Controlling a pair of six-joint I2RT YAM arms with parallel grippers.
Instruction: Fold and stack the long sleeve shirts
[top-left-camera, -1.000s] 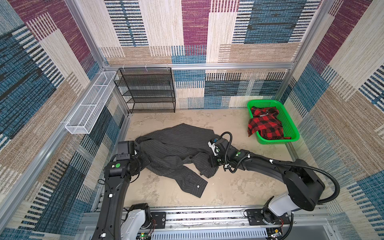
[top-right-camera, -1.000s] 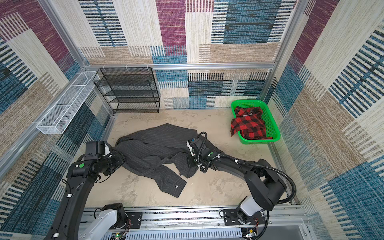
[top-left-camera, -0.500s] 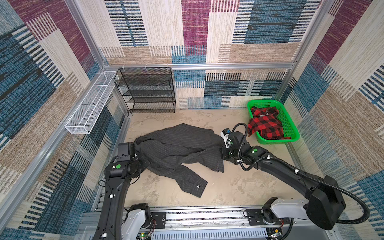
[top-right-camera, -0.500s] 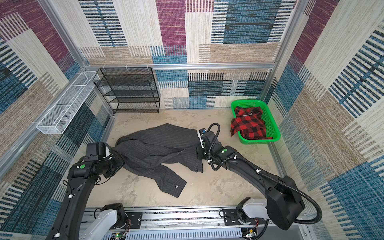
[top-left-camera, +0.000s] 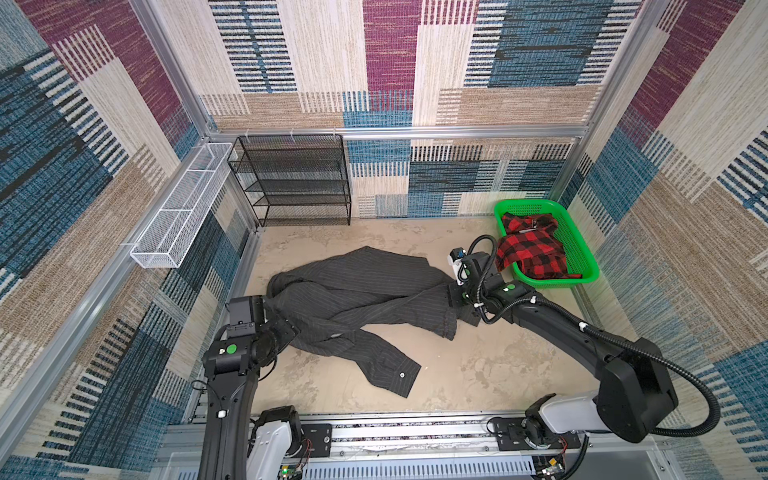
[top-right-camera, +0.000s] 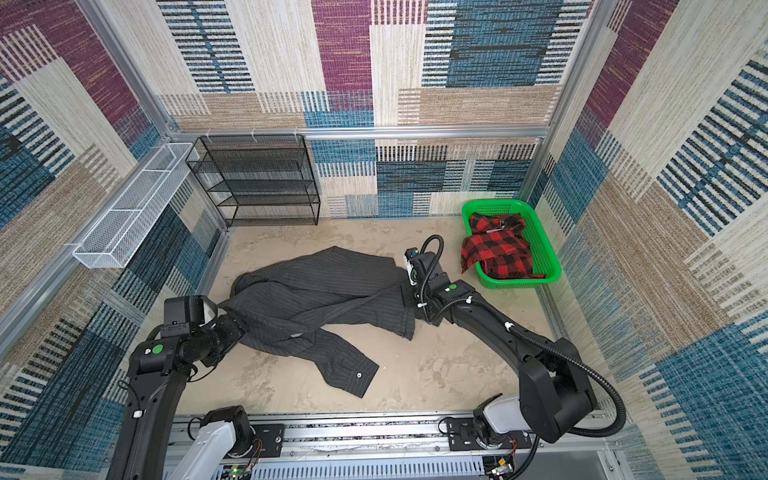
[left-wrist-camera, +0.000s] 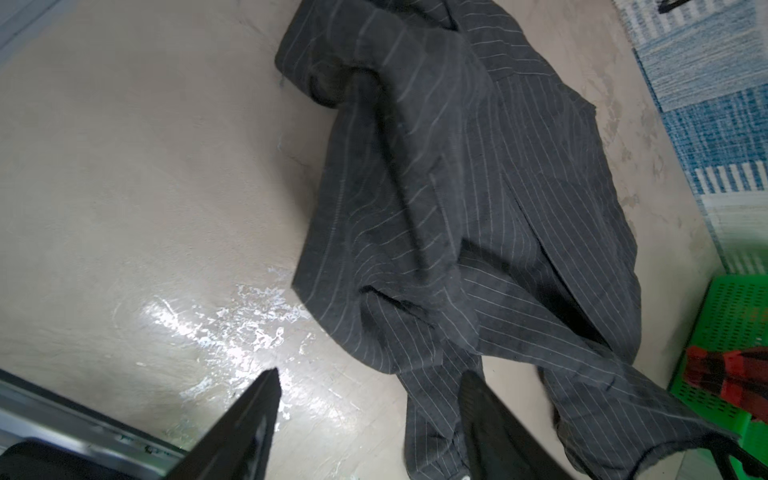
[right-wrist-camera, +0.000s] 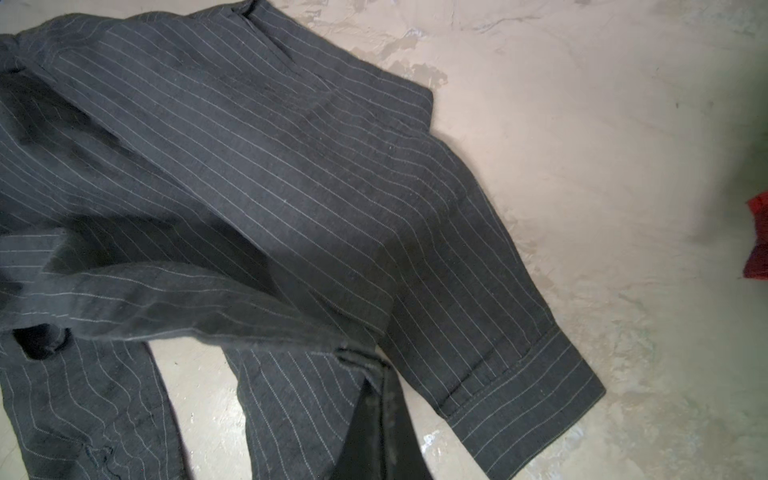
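Beige tabletop (top-left-camera: 478, 365): grey pinstriped shirt (top-left-camera: 353, 286) has been dragged rightward by right gripper (right-wrist-camera: 361, 370), clamped on its edge; left gripper (left-wrist-camera: 370, 374) is spread, cloth released. Flattening judged underway; check shirt (top-left-camera: 530, 251) left in basket (top-left-camera: 528, 203).

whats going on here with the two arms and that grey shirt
Two robot arms are working on a charcoal pinstriped shirt lying crumpled on the table. The right gripper is shut on an edge of it, near the green basket; the left gripper is open at the opposite end, holding nothing. A red-and-black check shirt sits bunched in the basket. Nothing is folded yet.
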